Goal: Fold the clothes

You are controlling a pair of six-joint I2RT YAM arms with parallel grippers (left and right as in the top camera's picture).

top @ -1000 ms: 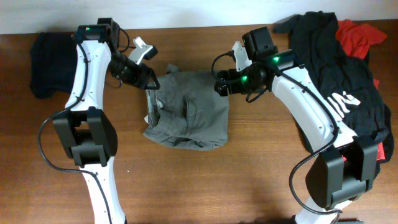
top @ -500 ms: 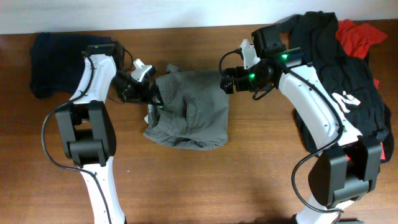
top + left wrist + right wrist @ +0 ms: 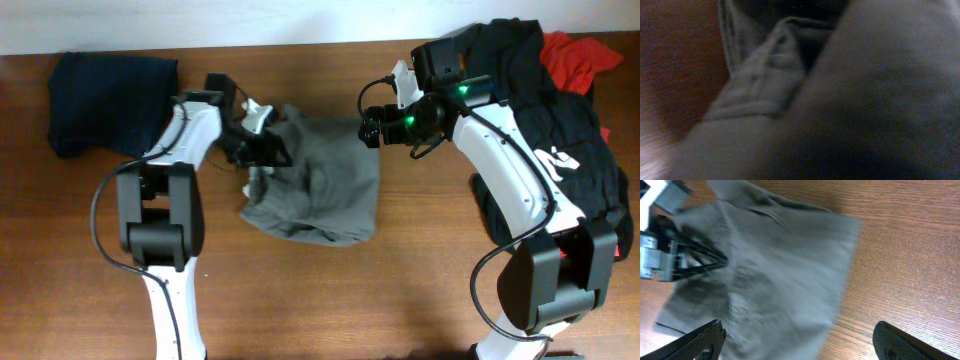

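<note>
left wrist view blurred, mostly shorts [image 3: 870, 100]

Below the right gripper [image 3: 799, 326], matt grey woven-cloth shorts [image 3: 780, 270] on a smooth, faintly glossy wooden table [image 3: 900, 245].

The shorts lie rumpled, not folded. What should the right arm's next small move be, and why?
Probably keep the right gripper open and still, clear of the shorts. Its fingers stand wide apart above the grey cloth, holding nothing, while the left gripper is at the opposite edge; the left arm alone seems set to move the shorts before any fold.
</note>
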